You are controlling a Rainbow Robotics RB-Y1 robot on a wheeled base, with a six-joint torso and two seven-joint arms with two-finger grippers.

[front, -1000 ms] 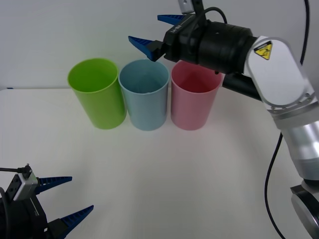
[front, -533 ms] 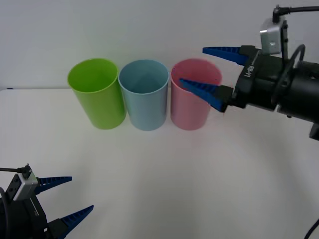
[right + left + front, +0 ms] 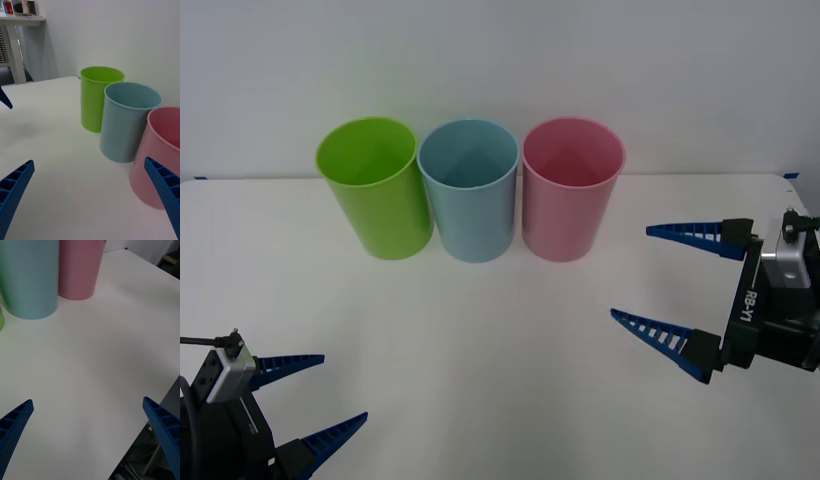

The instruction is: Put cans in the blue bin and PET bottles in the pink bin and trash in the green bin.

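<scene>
— Although 3 bins are lined up at the far side of the white table (image 3: 480, 340), which relation is the coming move judged to turn on?

— The line from the right gripper (image 3: 680, 290) to the bins. That gripper is held well above the table's right side, fingers spread wide with nothing between them, pointed toward the robot's left. The pink bin (image 3: 572, 190) is found ahead of it and farther from the robot, near but clearly apart; the blue bin (image 3: 469, 190) comes next along the row, touching or almost touching the pink one, and the green bin (image 3: 373, 187) stands at the row's left end.

— And the bins' long axes?

— All 3 are set upright, open rims up, so anything sorted would have to be brought over a rim from above. From the right wrist camera the same order is read: pink bin (image 3: 163, 157) nearest, blue bin (image 3: 129, 122) behind it, green bin (image 3: 99, 97) farthest.

— Which arm is nearer?

— The right one. The left gripper (image 3: 315, 395) is parked at the table's near left corner, fingers also spread and empty, well apart from the row.

— Where is the can?

— No can, bottle or trash is seen on the table; whether anything lies inside a bin cannot be told.
</scene>
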